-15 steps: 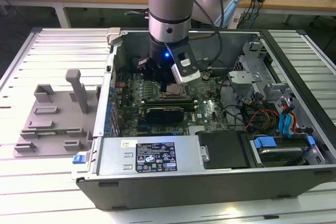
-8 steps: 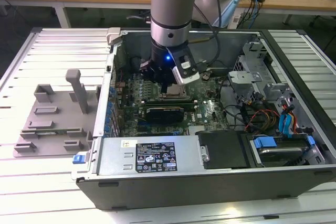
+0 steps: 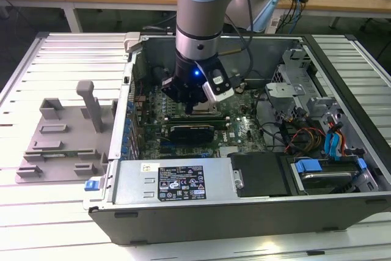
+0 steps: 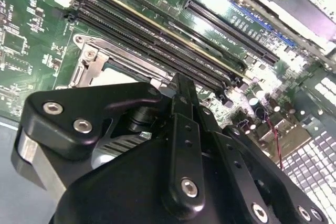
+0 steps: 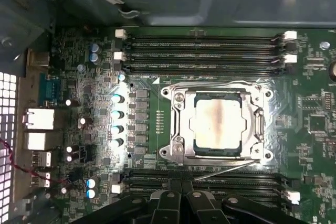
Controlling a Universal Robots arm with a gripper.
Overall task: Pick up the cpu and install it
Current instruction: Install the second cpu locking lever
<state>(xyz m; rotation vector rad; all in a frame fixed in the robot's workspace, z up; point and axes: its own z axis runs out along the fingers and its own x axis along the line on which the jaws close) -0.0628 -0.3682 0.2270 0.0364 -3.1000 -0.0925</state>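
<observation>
Installation appears largely complete: in the first wrist view the cpu [image 5: 218, 123] lies flat inside the socket frame [image 5: 178, 124] on the motherboard [image 5: 79, 77], between the two banks of memory slots [image 5: 205, 45]. The frame looks open around the chip (its thin retention lever [image 5: 223, 169] lies along one edge), so latching is judged outstanding.

In the exterior view the hand [image 3: 194, 103] hangs low inside the computer case [image 3: 244, 224], directly over the socket area. Its fingers carry nothing that can be seen; they stand together. The grey fixture tray [image 3: 58, 151] sits on the counter [image 3: 55, 53] beside the case.
</observation>
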